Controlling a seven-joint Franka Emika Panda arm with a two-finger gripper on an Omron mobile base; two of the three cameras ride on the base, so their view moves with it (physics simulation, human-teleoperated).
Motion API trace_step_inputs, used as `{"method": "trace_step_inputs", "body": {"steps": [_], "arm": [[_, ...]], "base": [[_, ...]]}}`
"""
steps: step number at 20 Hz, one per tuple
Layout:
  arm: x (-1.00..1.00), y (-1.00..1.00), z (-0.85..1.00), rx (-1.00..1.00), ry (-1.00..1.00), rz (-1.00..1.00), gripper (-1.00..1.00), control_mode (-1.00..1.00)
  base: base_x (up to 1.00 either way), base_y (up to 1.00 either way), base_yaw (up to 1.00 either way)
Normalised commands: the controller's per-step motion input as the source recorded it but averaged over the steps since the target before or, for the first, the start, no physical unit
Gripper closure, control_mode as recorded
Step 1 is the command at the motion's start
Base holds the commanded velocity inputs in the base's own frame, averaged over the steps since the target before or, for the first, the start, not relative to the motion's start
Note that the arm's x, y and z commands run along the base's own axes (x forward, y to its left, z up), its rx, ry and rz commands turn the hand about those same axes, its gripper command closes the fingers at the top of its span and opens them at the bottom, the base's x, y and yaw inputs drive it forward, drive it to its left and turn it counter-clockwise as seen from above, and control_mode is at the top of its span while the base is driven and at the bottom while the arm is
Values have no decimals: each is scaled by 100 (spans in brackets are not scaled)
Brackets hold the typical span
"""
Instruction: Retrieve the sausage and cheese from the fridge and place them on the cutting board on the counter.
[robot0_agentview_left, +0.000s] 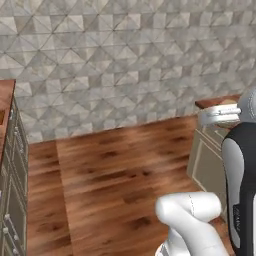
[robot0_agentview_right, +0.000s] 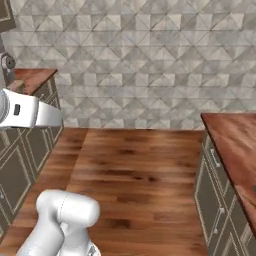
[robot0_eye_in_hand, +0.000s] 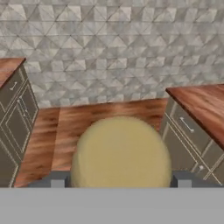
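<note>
I see a round pale yellow cheese (robot0_eye_in_hand: 120, 153) right in front of my hand camera. It sits between my two dark fingers (robot0_eye_in_hand: 57, 180), which stand wide and hold it on both sides. Past it lies a brown wooden floor (robot0_eye_in_hand: 100, 114) and a grey tiled wall (robot0_eye_in_hand: 113, 48) far off. One brown counter (robot0_eye_in_hand: 203, 107) with beige cabinets runs along the right, and another counter (robot0_eye_in_hand: 8, 68) is on the left. The white arm (robot0_agentview_right: 30, 112) reaches across the left of the right base view.
</note>
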Motion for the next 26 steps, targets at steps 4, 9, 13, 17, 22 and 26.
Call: {"method": "trace_step_inputs", "body": {"steps": [4, 9, 13, 17, 22, 26], "arm": [[0, 0, 0, 0, 0, 0, 100, 100], [0, 0, 0, 0, 0, 0, 100, 100], [0, 0, 0, 0, 0, 0, 100, 100], [0, 0, 0, 0, 0, 0, 100, 100], [0, 0, 0, 0, 0, 0, 100, 100], [0, 0, 0, 0, 0, 0, 100, 100]], "base": [[4, 0, 100], [8, 0, 100], [87, -3, 84], [100, -3, 63], [100, -60, 38], [92, -74, 56]]}}
